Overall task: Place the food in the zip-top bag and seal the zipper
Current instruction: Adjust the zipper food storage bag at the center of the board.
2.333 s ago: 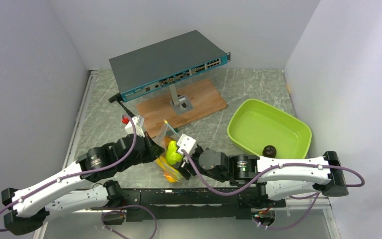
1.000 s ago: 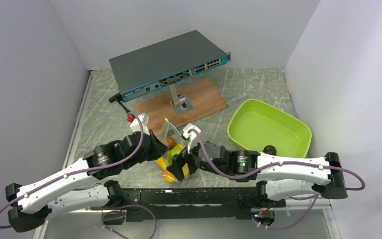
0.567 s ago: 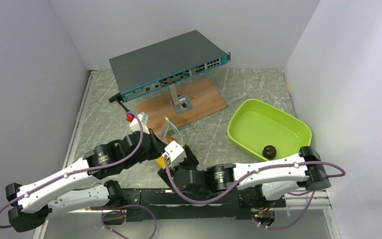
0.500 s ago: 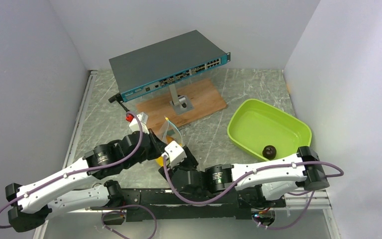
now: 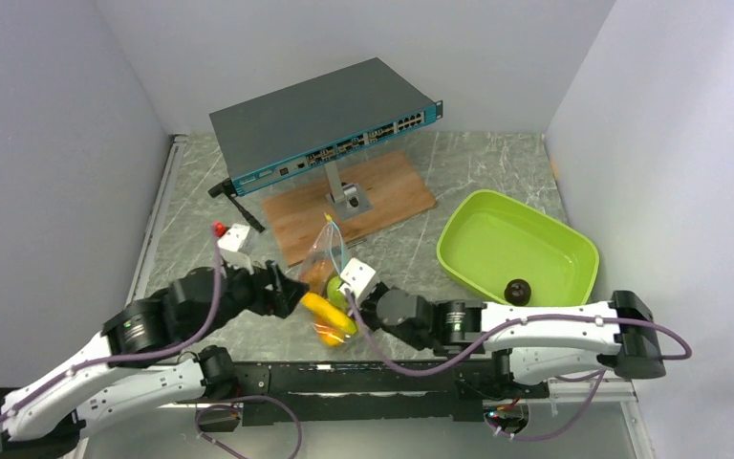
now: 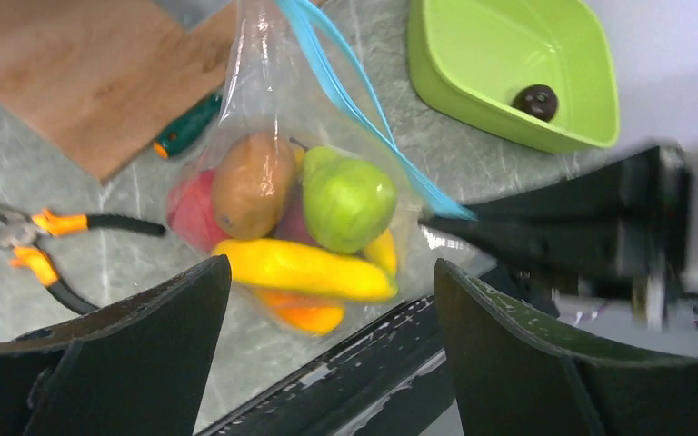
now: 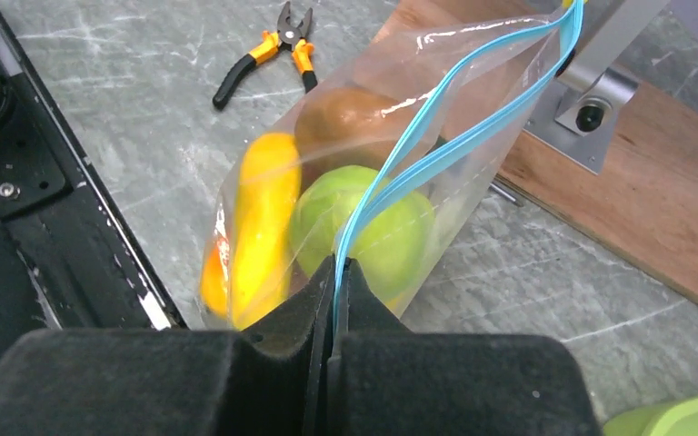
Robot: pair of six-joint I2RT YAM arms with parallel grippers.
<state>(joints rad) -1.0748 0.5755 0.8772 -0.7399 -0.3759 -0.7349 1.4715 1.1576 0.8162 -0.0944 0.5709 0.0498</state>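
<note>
The clear zip-top bag [image 5: 329,270] stands near the table's front edge, its teal-blue zipper [image 7: 454,150] running up and away. Inside it lie a yellow banana [image 6: 300,270], a green pear [image 6: 350,198], a brown fruit [image 6: 253,182], a red piece [image 6: 191,213] and an orange piece [image 6: 304,316]. My right gripper [image 7: 336,263] is shut on the zipper's near end, in front of the pear. My left gripper [image 6: 332,272] stands open to the left of the bag, holding nothing. A dark brown round fruit [image 5: 517,290] lies in the lime-green tray [image 5: 535,229].
A network switch [image 5: 325,120] on a stand over a wooden board [image 5: 392,191] fills the back. Orange-handled pliers [image 7: 268,50] lie left of the bag and a green-handled screwdriver [image 6: 186,127] behind it. The black front rail [image 5: 344,373] runs just before the bag.
My left gripper has opened, let go of the bag and drawn back to the left. My right gripper has shut on the zipper's near end.
</note>
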